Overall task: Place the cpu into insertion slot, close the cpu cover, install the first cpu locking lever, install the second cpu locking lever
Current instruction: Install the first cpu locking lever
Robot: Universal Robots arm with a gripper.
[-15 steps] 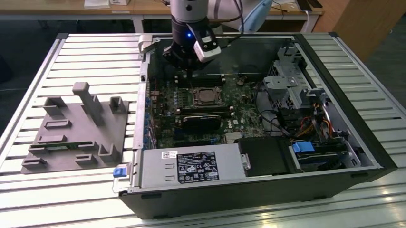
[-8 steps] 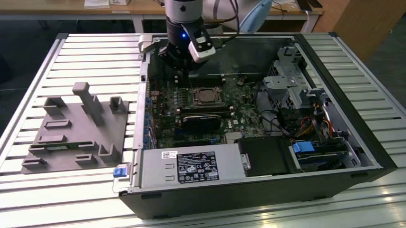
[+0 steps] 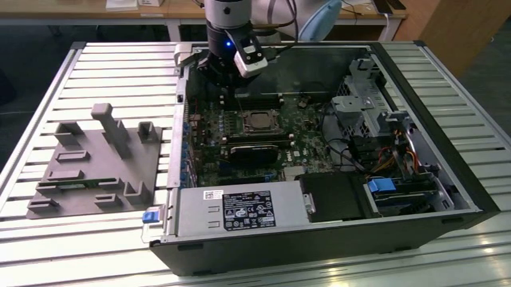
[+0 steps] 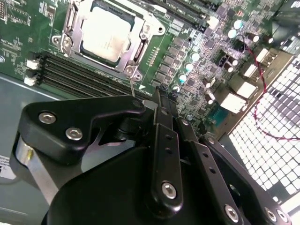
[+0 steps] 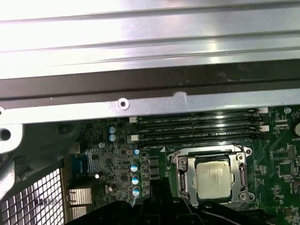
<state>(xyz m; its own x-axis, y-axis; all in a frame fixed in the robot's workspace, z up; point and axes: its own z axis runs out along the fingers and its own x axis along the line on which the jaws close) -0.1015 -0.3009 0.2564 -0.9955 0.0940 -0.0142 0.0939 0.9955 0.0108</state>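
- Okay, 1 arm reaches down into the open computer case (image 3: 447, 173), which lies on its side on the slatted metal desk (image 3: 104, 66).
- In the exterior view the gripper (image 3: 221, 84) hangs over the far part of the green circuit board (image 3: 203, 158), just beyond the socket area.
- In the second wrist view the fingers (image 4: 161, 122) look pressed together, with no gap at the tips and nothing visibly clamped between them.
- The cpu (image 4: 105, 32) sits in the insertion slot (image 4: 63, 41) with its dull silver top facing up.
- The cpu cover (image 4: 133, 44) lies flat around the cpu, and the chip's top shows through its square window.
- The gripper is near the slot but apart from the cpu and the cover.
- A thin silver rod (image 4: 131, 84) stands up from the socket corner nearest the gripper and runs toward the fingertips. I cannot tell whether the two touch.
- 4 long black memory slots (image 5: 197, 126) run just beside the socket, between it and the case wall.
- A grey fixture block (image 3: 96, 161) sits on the desk at the exterior view's left, well apart from the case.
- A silver box with a label (image 3: 239, 212) fills the near end of the case.
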